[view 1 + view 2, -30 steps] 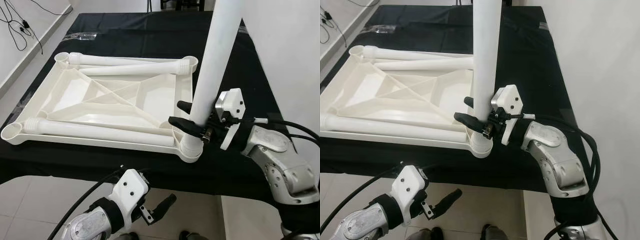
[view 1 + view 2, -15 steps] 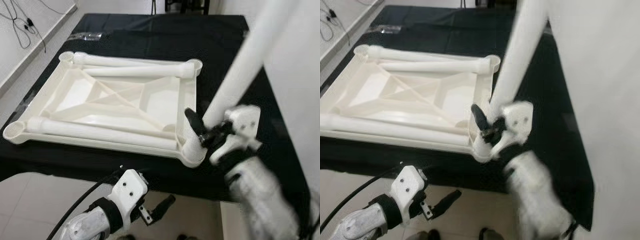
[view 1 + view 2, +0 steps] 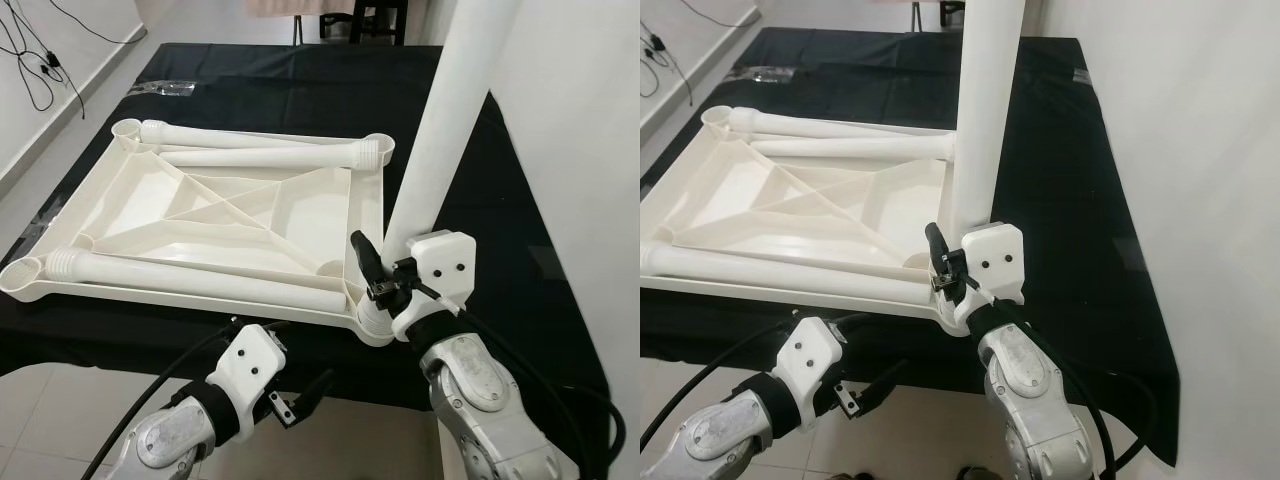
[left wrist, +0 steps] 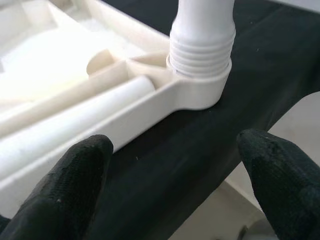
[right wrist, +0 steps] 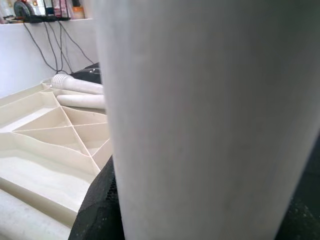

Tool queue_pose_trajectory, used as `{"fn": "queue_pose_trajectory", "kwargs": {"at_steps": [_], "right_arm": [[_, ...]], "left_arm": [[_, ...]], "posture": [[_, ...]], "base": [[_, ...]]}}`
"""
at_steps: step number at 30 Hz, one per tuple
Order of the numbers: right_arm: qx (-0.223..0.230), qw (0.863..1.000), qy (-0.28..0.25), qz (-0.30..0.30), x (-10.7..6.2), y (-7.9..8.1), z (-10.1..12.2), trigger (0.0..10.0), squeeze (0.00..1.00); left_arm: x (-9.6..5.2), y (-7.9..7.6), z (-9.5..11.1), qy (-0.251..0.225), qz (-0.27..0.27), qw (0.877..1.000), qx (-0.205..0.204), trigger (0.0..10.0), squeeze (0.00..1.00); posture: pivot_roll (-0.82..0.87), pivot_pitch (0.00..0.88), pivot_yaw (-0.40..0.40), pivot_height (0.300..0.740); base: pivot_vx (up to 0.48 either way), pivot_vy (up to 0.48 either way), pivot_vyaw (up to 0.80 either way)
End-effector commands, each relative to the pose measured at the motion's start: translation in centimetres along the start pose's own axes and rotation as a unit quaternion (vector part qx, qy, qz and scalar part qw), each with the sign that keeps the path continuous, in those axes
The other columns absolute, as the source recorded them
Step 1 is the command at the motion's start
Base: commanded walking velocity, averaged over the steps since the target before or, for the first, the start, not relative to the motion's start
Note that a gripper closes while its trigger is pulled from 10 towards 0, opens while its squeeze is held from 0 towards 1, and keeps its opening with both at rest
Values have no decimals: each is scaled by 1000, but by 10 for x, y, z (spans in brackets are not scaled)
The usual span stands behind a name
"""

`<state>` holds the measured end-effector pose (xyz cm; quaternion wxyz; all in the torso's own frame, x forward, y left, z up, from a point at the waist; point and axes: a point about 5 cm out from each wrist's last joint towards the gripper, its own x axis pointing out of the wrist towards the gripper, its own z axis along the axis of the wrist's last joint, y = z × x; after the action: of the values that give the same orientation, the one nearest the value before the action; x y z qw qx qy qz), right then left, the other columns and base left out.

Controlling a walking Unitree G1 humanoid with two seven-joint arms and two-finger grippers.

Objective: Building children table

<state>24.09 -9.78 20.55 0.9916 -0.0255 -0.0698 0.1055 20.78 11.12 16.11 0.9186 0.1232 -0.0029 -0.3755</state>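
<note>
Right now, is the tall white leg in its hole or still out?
In. The leg stands upright in the tabletop's corner socket, its threads partly showing. The right gripper grips it.

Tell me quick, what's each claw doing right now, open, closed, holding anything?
Left claw: open, holding nothing, just above the table edge near the corner socket.
Right claw: closed on the upright white leg.
</note>
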Motion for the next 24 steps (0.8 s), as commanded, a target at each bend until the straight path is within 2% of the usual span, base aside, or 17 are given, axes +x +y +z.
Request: {"fn": "queue_pose_trajectory", "kwargs": {"at_steps": [1,2,5,6,7,9,10,12,14,15,16,17,20,21,22,23,24], "right_arm": [[-6,990,139,-16,-5,1,-53,10000,0],[-6,990,139,-16,-5,1,-53,10000,0],[-6,990,139,-14,-2,2,-55,10000,0],[-6,990,140,-13,0,3,-56,10000,0],[-6,990,140,-13,0,3,-56,10000,0],[-5,990,141,-11,3,4,-59,10000,0],[-5,990,141,-11,3,4,-59,10000,0],[-5,990,141,-10,5,6,-60,10000,0],[-5,990,141,-10,5,6,-60,10000,0],[-5,990,140,-9,7,7,-61,10000,0],[-5,990,140,-9,7,7,-61,10000,0],[-5,990,139,-9,8,8,-61,10000,0],[-5,990,138,-8,10,9,-61,10000,0],[-5,991,136,-7,11,10,-62,10000,0],[-5,991,136,-7,11,10,-62,10000,0],[-6,991,133,-6,13,11,-62,10000,0],[-6,991,133,-6,13,11,-62,10000,0]], "left_arm": [[0,13,6,-15,16,1000,8,10000,0],[0,13,6,-15,16,1000,8,10000,0],[1,33,21,-40,36,998,14,10000,0],[2,46,38,-73,30,997,4,10000,1000],[2,46,38,-73,30,997,4,10000,1000],[2,61,77,-145,-19,989,-16,10000,1000],[2,61,77,-145,-19,989,-16,10000,1000],[3,69,111,-196,-92,976,-20,10000,1000],[3,69,111,-196,-92,976,-20,10000,1000],[4,72,126,-216,-130,968,-22,10000,1000],[4,72,126,-216,-130,968,-22,10000,1000],[8,74,141,-230,-177,957,-25,10000,1000],[13,74,151,-232,-229,945,-30,10000,1000],[23,77,159,-231,-261,937,-34,10000,1000],[23,77,159,-231,-261,937,-34,10000,1000],[37,81,165,-223,-279,933,-39,10000,1000],[37,81,165,-223,-279,933,-39,10000,1000]], "posture": [[48,159,3,740],[48,159,3,740],[48,142,10,740],[51,134,8,740],[51,134,8,740],[48,126,12,740],[48,126,12,740],[50,119,13,740],[50,119,13,740],[50,116,16,740],[50,116,16,740],[50,113,23,740],[45,110,28,740],[39,107,34,740],[39,107,34,740],[32,105,39,740],[32,105,39,740]], "base": [[0,0,0],[0,0,0],[0,0,0],[0,0,0],[0,0,0],[0,0,0],[0,0,0],[0,0,0],[0,0,0],[0,0,0],[0,0,0],[0,0,0],[0,0,0],[0,0,0],[0,0,0],[0,0,0],[0,0,0]]}}
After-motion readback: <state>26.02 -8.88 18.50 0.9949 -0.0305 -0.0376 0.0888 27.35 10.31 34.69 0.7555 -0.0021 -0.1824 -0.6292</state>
